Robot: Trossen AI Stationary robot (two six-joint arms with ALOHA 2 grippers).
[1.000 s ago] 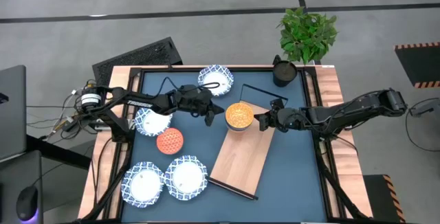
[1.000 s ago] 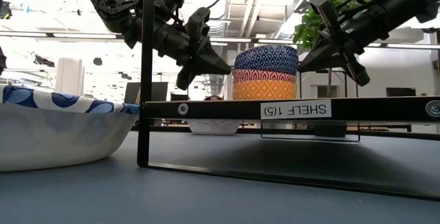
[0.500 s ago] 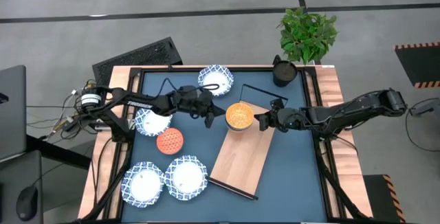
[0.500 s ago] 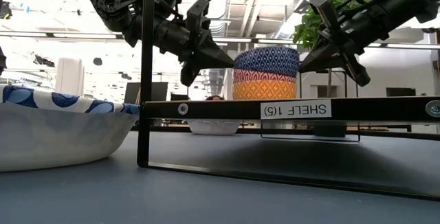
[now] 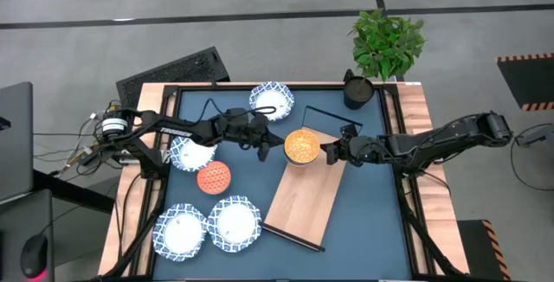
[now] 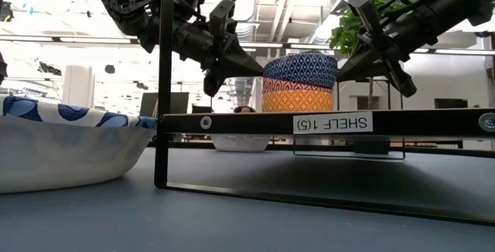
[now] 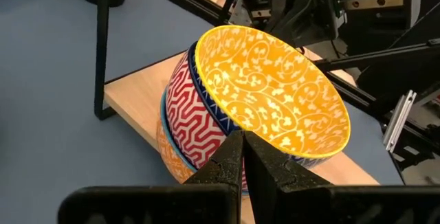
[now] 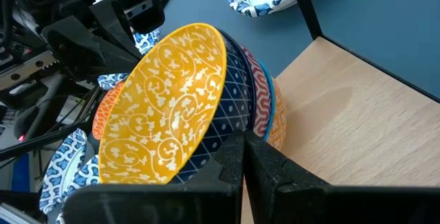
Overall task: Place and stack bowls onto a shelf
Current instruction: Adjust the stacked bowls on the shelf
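Note:
Three small bowls are nested in a stack [image 5: 299, 146] at the far end of the light-wood shelf [image 5: 305, 202]: orange at the bottom, red in the middle, and a blue one with a yellow inside on top [image 6: 300, 66]. My left gripper [image 5: 277, 147] is shut at the stack's left side. My right gripper [image 5: 325, 152] is shut at its right side. Wide white bowls with blue rims [image 5: 272, 100] [image 5: 192, 152] [image 5: 235, 223] and a red-orange bowl [image 5: 214, 178] rest on the blue table top. My left gripper's shut fingertips [image 7: 240, 145] meet the outer wall of the top blue bowl [image 7: 214, 117], close to the red bowl's rim. They come from the table's left, slanting slightly down. The stack stands upright on the shelf. My right gripper's shut fingertips [image 8: 242, 148] lie against the blue bowl's outer wall [image 8: 230, 124] on the opposite side. They come from the table's right, slanting down.
A dark pot [image 5: 357, 92] and a potted plant [image 5: 388, 44] stand at the table's far right corner. The shelf's black wire frame [image 6: 162, 90] rises at its end. A further white bowl [image 5: 181, 232] lies at the near left. The shelf's near half is bare board.
My left gripper's tip has edged a little up and toward the stack, closing on the top blue bowl's wall. The stack stays upright in its place.

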